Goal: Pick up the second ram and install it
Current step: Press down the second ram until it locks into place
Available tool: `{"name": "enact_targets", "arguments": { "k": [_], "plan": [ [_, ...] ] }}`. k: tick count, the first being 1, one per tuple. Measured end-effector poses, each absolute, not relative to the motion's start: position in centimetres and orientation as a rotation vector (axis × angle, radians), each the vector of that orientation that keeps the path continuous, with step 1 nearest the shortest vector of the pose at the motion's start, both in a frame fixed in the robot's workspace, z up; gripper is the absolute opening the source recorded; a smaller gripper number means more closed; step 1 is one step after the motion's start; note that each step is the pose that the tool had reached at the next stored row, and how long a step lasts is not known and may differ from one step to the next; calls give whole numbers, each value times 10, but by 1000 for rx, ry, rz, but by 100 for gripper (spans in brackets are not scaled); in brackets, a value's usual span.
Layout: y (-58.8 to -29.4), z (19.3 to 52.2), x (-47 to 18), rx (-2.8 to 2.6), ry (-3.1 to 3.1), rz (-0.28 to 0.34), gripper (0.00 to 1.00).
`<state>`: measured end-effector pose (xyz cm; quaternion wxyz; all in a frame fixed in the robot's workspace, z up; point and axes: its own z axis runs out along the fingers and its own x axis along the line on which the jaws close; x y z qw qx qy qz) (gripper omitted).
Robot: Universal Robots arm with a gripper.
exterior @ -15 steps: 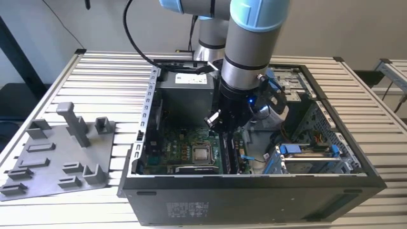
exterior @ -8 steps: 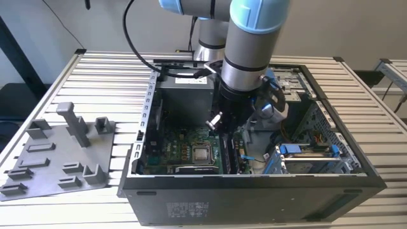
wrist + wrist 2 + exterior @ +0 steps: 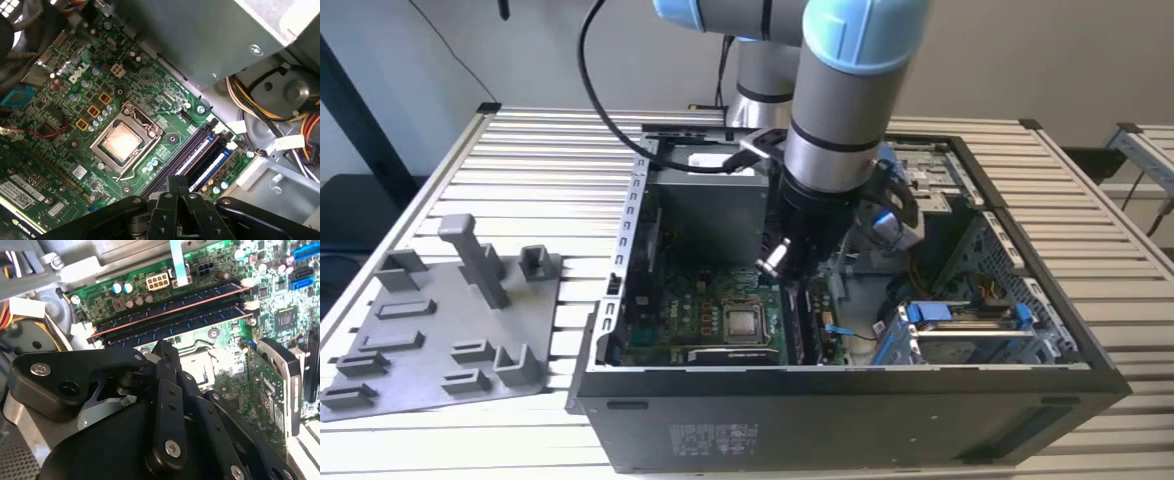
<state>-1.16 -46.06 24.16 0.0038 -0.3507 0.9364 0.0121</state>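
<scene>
Hand (image 3: 162,346) fingers together, nothing clamped, low inside the open computer case (image 3: 854,385) over the motherboard (image 3: 165,100). Second ram (image 3: 175,324) sits in its slot beside another stick (image 3: 165,302), just by the fingertips. White logo print (image 3: 80,75) near the CPU socket (image 3: 122,140); case sticker (image 3: 714,437) unreadable.

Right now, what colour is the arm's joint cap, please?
Light blue joint cap, clearest in the exterior view.
</scene>
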Motion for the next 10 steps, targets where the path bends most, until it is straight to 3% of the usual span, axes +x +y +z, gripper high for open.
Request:
{"name": "enact_targets", "arguments": {
  "k": [10],
  "plan": [
    [-461,239,-12,-1309,2834,90,11]
  ]
}}
